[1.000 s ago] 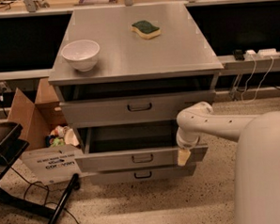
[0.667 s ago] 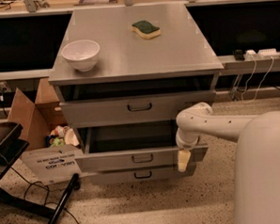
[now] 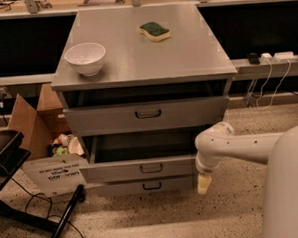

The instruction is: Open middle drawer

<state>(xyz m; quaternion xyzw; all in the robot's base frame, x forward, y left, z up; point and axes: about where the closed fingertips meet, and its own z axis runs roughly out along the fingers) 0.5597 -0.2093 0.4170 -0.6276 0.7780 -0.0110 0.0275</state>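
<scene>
The grey cabinet (image 3: 146,61) has three drawers. The middle drawer (image 3: 141,169) is pulled out toward me, its low front panel with a small dark loop handle (image 3: 151,168) standing ahead of the top drawer (image 3: 147,114), and dark open space shows above its tray. The lowest drawer (image 3: 148,186) sits just under it. My white arm (image 3: 240,146) reaches in from the right. The gripper (image 3: 204,183) hangs downward beside the right end of the middle drawer's front, near the floor.
A white bowl (image 3: 85,57) and a green-and-yellow sponge (image 3: 154,31) lie on the cabinet top. An open cardboard box (image 3: 45,146) with items stands left of the cabinet. A black stand (image 3: 11,163) with cables is at the lower left. Power cables (image 3: 272,74) hang at the right.
</scene>
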